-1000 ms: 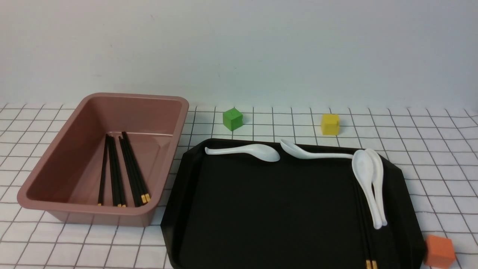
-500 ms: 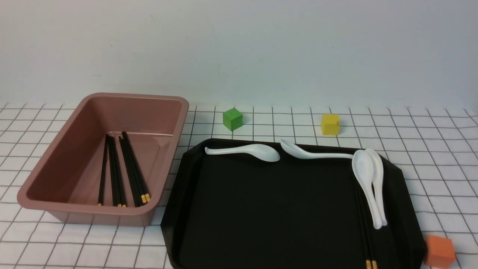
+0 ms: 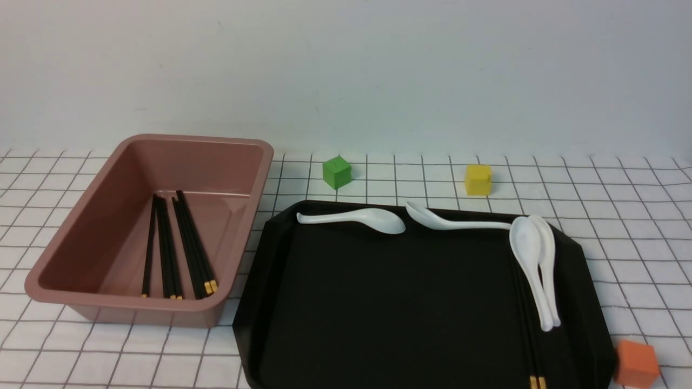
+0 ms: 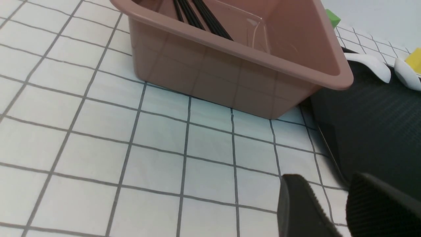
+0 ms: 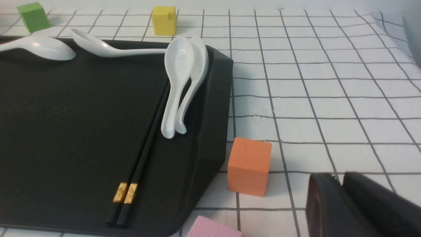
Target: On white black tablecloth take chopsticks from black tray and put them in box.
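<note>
The pink-brown box (image 3: 81, 227) stands at the left on the checked tablecloth (image 3: 621, 216) and holds several black chopsticks (image 3: 178, 248). The black tray (image 3: 378, 302) lies to its right. One pair of chopsticks (image 3: 530, 335) lies along the tray's right side, partly under two white spoons; it also shows in the right wrist view (image 5: 144, 154). No arm shows in the front view. My left gripper (image 4: 329, 187) is open and empty over the cloth near the box (image 4: 236, 69). My right gripper (image 5: 340, 177) is partly open and empty, over the cloth beside the tray (image 5: 65, 115).
Several white spoons (image 3: 532, 259) lie on the tray's far and right sides. A green cube (image 3: 337, 172) and a yellow cube (image 3: 478, 179) stand behind the tray. An orange cube (image 3: 637, 362) sits at its near right corner. A pink cube (image 5: 213, 228) lies near the right gripper.
</note>
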`<action>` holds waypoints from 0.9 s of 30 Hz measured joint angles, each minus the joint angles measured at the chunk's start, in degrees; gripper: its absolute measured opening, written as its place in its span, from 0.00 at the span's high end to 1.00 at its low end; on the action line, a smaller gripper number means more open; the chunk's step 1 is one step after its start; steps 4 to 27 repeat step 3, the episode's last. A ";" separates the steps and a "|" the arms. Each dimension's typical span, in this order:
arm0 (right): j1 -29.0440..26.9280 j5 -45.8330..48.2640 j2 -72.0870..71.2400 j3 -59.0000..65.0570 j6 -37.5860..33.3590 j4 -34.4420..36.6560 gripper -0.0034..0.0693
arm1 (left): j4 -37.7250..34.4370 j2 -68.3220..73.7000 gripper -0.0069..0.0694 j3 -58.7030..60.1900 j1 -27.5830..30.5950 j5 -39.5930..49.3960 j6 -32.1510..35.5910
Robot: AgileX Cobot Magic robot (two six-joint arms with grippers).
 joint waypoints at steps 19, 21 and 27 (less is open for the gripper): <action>0.00 0.00 0.00 0.00 0.00 0.00 0.81 | 0.00 0.00 0.60 0.00 0.00 0.00 0.00; 0.00 0.00 0.00 0.00 0.00 0.00 0.81 | 0.00 0.00 0.60 0.00 0.00 0.00 0.00; 0.00 0.00 0.00 0.00 0.00 0.00 0.81 | 0.00 0.00 0.60 0.00 0.00 0.00 0.00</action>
